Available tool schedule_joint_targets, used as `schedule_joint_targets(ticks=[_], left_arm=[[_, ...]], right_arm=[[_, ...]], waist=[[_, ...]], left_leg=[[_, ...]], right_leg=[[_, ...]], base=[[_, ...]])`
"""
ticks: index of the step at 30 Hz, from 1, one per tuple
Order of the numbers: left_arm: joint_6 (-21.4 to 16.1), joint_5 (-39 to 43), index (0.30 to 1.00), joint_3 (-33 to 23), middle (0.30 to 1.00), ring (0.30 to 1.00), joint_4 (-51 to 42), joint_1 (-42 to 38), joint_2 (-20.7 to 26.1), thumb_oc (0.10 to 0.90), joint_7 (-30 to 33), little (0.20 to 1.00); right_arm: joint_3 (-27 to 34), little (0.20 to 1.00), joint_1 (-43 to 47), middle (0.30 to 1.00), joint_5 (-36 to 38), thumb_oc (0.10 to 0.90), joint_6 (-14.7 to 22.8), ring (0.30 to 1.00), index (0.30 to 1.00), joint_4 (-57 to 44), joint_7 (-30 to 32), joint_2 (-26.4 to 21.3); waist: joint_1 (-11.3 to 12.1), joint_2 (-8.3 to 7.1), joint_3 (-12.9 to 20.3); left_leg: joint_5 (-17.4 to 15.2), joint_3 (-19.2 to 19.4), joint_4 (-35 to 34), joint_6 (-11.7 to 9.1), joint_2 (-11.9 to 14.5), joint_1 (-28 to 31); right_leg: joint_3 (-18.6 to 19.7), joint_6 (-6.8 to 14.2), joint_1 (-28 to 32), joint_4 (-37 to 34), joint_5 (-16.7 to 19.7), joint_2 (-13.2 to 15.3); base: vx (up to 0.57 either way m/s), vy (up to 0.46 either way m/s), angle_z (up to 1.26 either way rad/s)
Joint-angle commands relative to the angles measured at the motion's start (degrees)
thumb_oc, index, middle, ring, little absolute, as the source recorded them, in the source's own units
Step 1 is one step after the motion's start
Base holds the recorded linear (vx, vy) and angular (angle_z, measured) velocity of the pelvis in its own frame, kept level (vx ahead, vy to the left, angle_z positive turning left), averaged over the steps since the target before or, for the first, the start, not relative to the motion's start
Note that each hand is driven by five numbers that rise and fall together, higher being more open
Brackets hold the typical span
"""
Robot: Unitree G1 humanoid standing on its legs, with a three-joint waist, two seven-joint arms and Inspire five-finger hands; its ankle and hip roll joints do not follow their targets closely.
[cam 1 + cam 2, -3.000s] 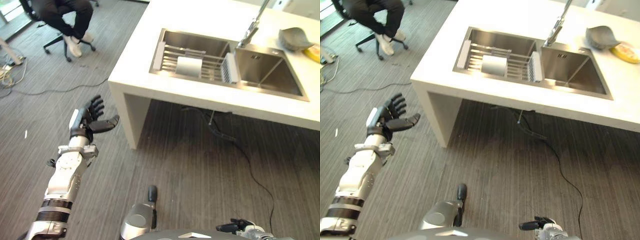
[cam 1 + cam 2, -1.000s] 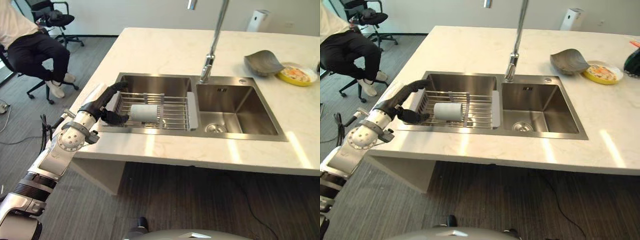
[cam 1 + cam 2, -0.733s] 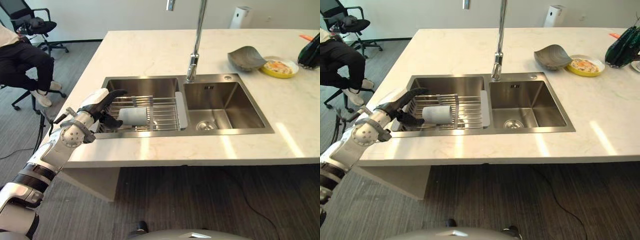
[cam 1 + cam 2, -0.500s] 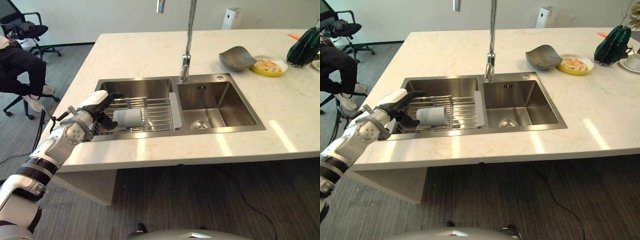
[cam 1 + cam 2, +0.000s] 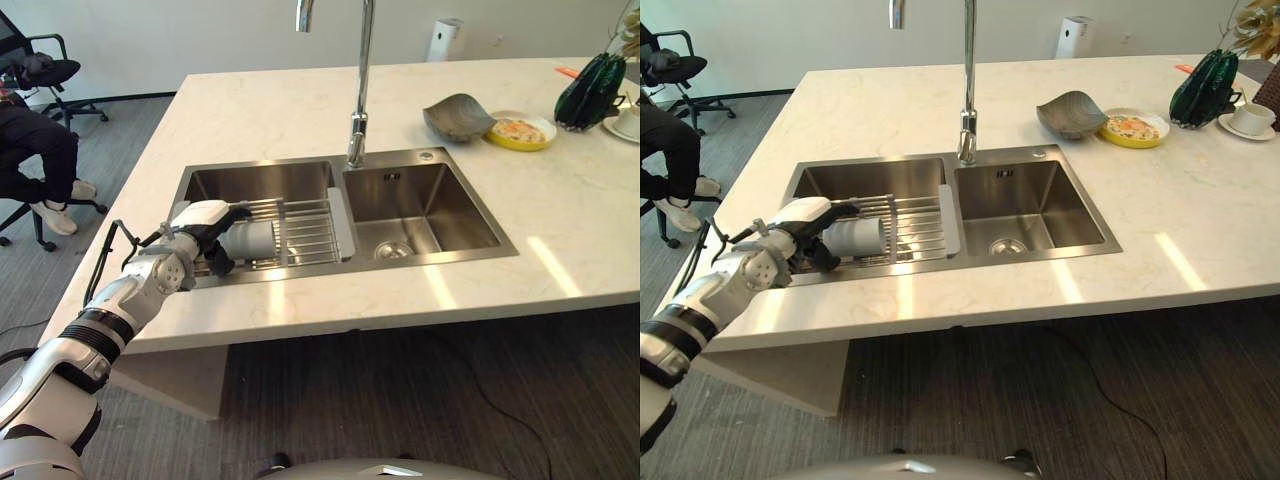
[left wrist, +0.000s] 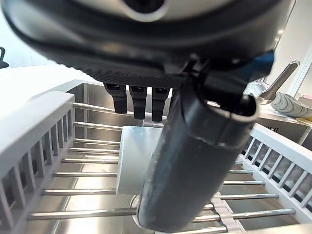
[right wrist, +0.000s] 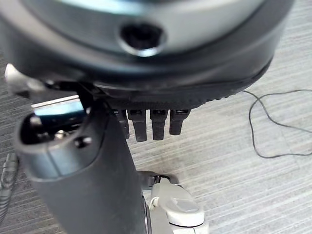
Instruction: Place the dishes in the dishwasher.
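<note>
Left robot hand (image 5: 205, 235) at 9 o'clock, fingers spread around a white cup (image 5: 252, 239) lying on the rack (image 5: 310, 232) in the left sink (image 5: 262, 182), tap (image 5: 359, 90) at 12, grey bowl (image 5: 456, 115) and yellow plate (image 5: 520, 131) on the tabletop (image 5: 600, 220) at 2, right robot hand (image 7: 146, 122) over floor, fingers straight.

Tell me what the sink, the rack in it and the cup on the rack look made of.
Sink: brushed stainless steel, judging by soft grey reflections. Rack: shiny metal rods with pale, probably plastic, ends. Cup: matte white, ceramic or plastic; unclear.
</note>
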State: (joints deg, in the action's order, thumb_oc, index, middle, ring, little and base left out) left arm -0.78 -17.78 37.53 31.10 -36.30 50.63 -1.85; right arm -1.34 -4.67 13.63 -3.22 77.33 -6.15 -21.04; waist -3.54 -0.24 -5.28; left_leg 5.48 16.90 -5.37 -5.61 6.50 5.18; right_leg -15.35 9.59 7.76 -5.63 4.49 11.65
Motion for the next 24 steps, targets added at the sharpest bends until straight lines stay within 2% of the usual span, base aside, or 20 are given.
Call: schedule_joint_targets(ticks=[1,9,15,24], left_arm=[[-0.8,-2.5,0.9,-1.8,0.9,0.9,4.2,-15.8,0.0,0.8,3.7,0.9],[1.0,-3.8,0.9,-0.2,0.9,0.9,9.6,-18.0,-1.5,0.8,4.1,0.9],[3.7,-4.8,0.9,0.7,0.9,0.9,18.7,-21.2,-3.6,0.8,3.6,0.9],[3.6,-5.8,0.9,3.4,0.9,0.9,23.1,-23.3,-6.1,0.8,3.1,0.9]], right_arm=[[-2.2,0.9,2.9,0.9,2.3,0.8,1.2,0.9,0.9,1.1,0.9,-3.5],[-2.9,0.9,3.2,0.9,2.8,0.8,1.1,0.9,0.9,1.0,1.2,-2.9],[-3.8,0.9,3.9,0.9,2.7,0.8,0.3,0.9,0.9,1.1,1.0,-2.3],[-4.8,0.9,4.6,0.9,2.8,0.8,0.0,0.9,0.9,1.4,1.0,-2.2]], waist=[[1.8,1.49,-0.4],[1.6,1.37,-0.5],[1.3,1.33,-0.8],[1.0,1.19,-0.9]], left_leg=[[-4.5,-2.1,0.4,-2.5,2.0,2.0],[-4.8,-1.9,0.4,-2.4,1.8,2.1],[-4.9,-1.6,0.4,-2.2,1.8,2.1],[-5.0,-1.6,0.4,-2.1,1.8,2.0]], right_leg=[[-3.7,5.4,-2.2,0.6,1.0,2.9],[-3.5,5.4,-2.6,0.6,1.3,2.9],[-3.3,5.4,-2.9,0.6,1.4,3.0],[-3.2,5.4,-3.1,0.6,1.4,3.0]], base=[[0.0,0.0,0.0],[0.01,0.0,-0.02],[0.0,0.0,-0.01],[0.0,0.0,0.0]])
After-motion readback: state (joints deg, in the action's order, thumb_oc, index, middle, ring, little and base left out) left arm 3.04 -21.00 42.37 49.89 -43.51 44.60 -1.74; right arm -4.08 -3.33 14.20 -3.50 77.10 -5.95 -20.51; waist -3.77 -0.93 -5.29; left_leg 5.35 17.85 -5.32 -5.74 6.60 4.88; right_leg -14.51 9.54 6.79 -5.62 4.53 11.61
